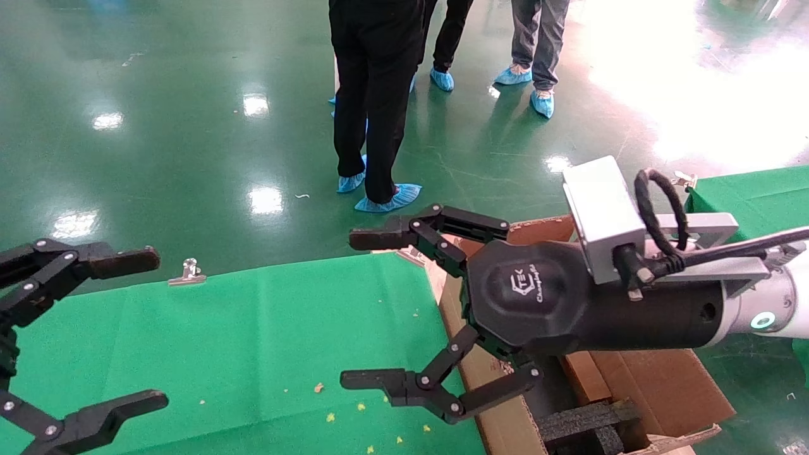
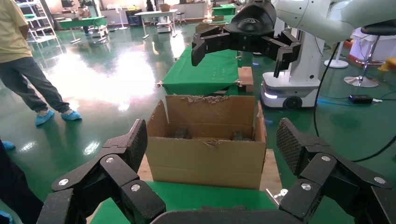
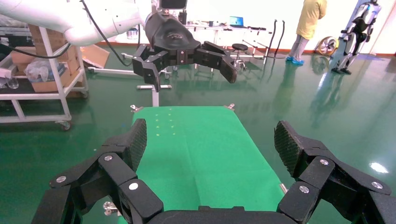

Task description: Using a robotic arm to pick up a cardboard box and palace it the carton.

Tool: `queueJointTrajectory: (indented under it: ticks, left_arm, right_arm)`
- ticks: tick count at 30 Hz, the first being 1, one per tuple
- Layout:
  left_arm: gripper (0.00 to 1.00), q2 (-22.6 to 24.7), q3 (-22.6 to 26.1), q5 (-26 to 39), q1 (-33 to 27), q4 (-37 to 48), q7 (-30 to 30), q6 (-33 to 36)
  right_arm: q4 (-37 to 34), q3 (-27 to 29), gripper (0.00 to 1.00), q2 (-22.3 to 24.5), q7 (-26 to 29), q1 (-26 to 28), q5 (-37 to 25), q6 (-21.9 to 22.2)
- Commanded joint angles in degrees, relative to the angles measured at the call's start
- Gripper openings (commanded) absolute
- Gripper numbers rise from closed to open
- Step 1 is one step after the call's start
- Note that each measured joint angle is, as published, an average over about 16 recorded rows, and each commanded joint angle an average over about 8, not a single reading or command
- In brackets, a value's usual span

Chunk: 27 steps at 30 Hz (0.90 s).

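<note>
The cardboard box is in view in two frames. The carton [image 1: 663, 385] stands on the right end of the green table [image 1: 253, 341], ragged flaps up, black foam [image 1: 588, 420] inside. The left wrist view shows the carton [image 2: 208, 156] head-on. On the white robotic arm, my right gripper [image 1: 349, 308] hovers over the carton's left edge and the table end, open and empty. Looking along the table, the right wrist view shows its jaws [image 3: 210, 144] spread wide. My left gripper [image 1: 158, 328] hangs open and empty over the table's left end, and it [image 2: 212, 140] faces the carton.
Several people in blue shoe covers [image 1: 373, 95] stand on the glossy green floor beyond the table. A metal clip [image 1: 188, 272] holds the cloth at the far edge. A second green table [image 1: 752, 196] lies at the right. A shelf cart [image 3: 37, 70] stands past the left end.
</note>
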Motion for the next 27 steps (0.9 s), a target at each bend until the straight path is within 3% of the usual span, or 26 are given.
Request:
queueJointTrajectory:
  ticks: [1,27]
  left_arm:
    - [1.0,0.0,0.0,0.0,0.0,0.0,0.0,0.0]
    - [1.0,0.0,0.0,0.0,0.0,0.0,0.0,0.0]
  right_arm:
    - [0.0,0.3,1.0,0.0,-0.1,-0.2,0.1,-0.2]
    - [0.1,-1.9,1.0,0.2,0.5,1.0,-0.3,1.1]
